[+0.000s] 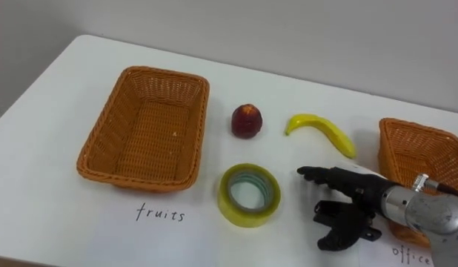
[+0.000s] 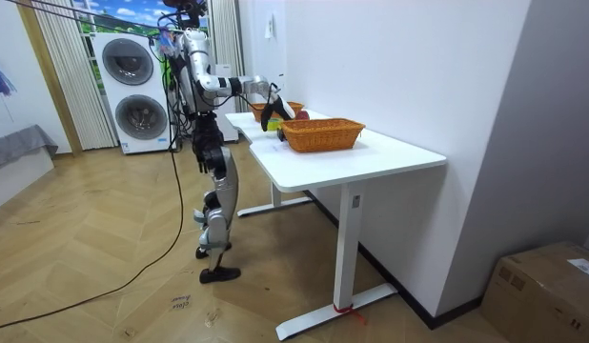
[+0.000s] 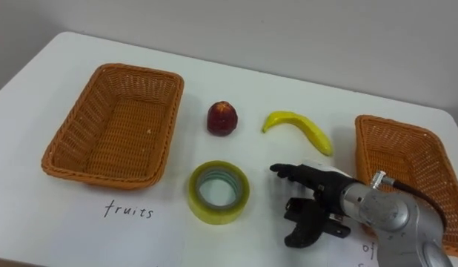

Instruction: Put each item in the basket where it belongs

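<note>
A roll of yellow tape (image 1: 249, 194) lies flat on the white table (image 1: 58, 222), near its front edge. Behind the roll sit a red apple (image 1: 246, 120) and a yellow banana (image 1: 322, 131). My right hand (image 1: 346, 209) hovers just right of the tape, fingers straight and spread toward it, thumb hanging down, holding nothing. The empty wicker basket (image 1: 144, 127) at the left has "fruits" written in front of it. A second wicker basket (image 1: 425, 159) stands at the right, partly behind my forearm. In the room view I stand at the table's long side with the right arm stretched over it.
The table's far edge runs along a white wall. A washing machine and dryer (image 2: 132, 90) stand behind me in the room view, and a cardboard box (image 2: 547, 295) sits on the wooden floor at the room view's right.
</note>
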You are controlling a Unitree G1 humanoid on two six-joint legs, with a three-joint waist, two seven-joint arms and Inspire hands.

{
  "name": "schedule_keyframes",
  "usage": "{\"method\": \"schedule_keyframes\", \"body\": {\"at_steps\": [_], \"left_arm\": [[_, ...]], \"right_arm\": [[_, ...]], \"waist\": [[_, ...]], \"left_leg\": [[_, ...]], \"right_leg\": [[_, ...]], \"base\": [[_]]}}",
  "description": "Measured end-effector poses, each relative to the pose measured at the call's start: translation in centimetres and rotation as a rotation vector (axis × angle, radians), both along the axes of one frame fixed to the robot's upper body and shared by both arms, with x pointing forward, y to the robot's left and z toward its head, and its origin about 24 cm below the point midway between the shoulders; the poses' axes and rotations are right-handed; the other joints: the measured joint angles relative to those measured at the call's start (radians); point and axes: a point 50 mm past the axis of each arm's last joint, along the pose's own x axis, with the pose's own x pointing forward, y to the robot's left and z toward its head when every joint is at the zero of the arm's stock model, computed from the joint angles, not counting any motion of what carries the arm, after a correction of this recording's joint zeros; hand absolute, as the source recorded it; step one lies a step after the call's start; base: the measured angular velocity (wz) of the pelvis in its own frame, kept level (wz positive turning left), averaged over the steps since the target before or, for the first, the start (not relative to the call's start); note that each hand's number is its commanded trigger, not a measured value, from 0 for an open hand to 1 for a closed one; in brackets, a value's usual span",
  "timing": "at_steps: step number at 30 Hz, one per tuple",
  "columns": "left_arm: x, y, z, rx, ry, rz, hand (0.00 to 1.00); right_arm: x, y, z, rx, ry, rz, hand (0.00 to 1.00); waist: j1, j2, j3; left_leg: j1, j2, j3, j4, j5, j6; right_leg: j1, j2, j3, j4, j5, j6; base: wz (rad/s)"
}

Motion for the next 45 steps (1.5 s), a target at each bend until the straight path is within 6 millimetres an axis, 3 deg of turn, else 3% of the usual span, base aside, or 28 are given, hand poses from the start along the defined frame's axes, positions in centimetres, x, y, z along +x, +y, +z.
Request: {"method": "schedule_keyframes", "body": {"at_steps": [15,18,23,27,33,41,45], "left_arm": [[1.9,-0.1,0.3,0.020,-0.058,-0.061,0.00],[2.1,-0.3,0.3,0.017,-0.053,-0.073,0.00],[2.2,-0.5,0.2,0.012,-0.051,-0.084,0.00],[2.1,-0.5,0.2,0.012,-0.047,-0.082,0.00],[1.8,-0.6,0.1,0.006,-0.036,-0.077,0.00],[1.5,-0.4,0.2,0.010,-0.027,-0.073,0.00],[1.1,-0.3,0.2,0.011,-0.012,-0.068,0.00]], "right_arm": [[0.0,-0.2,-0.2,-0.007,0.008,-0.012,0.00],[-0.1,-0.3,-0.4,-0.009,0.004,-0.015,0.00],[-0.1,-0.3,-0.4,-0.014,-0.010,-0.019,0.00],[-0.1,-0.3,-0.4,-0.016,-0.019,-0.017,0.00],[-0.1,-0.2,-0.4,-0.015,-0.022,-0.020,0.00],[-0.1,-0.4,-0.5,-0.034,-0.015,-0.033,0.00],[-0.1,-0.6,-0.5,-0.045,-0.014,-0.047,0.00]], "waist": [[-0.005,0.001,-0.0037],[-0.005,0.006,-0.0050],[-0.005,0.032,-0.0065],[-0.006,0.038,-0.0056],[-0.006,0.029,-0.0059],[-0.006,-0.005,-0.0042],[-0.008,-0.006,-0.0043]], "left_leg": [[-0.010,0.000,0.001,0.006,0.000,0.000],[-0.008,0.000,0.002,0.007,0.000,0.000],[-0.006,0.000,0.002,0.000,0.000,0.000],[-0.008,0.000,0.002,-0.001,0.003,-0.001],[-0.010,0.000,0.002,-0.002,0.004,-0.002],[-0.011,-0.001,0.001,-0.001,0.004,-0.001],[-0.009,-0.001,0.001,-0.002,0.004,-0.001]], "right_leg": [[-0.012,-0.001,0.003,0.000,0.001,-0.001],[-0.014,-0.001,0.003,0.000,0.001,-0.001],[-0.014,-0.001,0.004,0.000,0.003,-0.002],[-0.018,0.000,0.004,0.002,0.004,-0.004],[-0.020,0.000,0.004,0.002,0.005,-0.005],[-0.015,0.000,0.003,0.000,0.005,-0.004],[-0.012,0.000,0.001,-0.003,0.007,-0.001]], "base": [[0.00],[0.00],[0.00],[0.00],[0.00],[0.00],[0.00]]}}
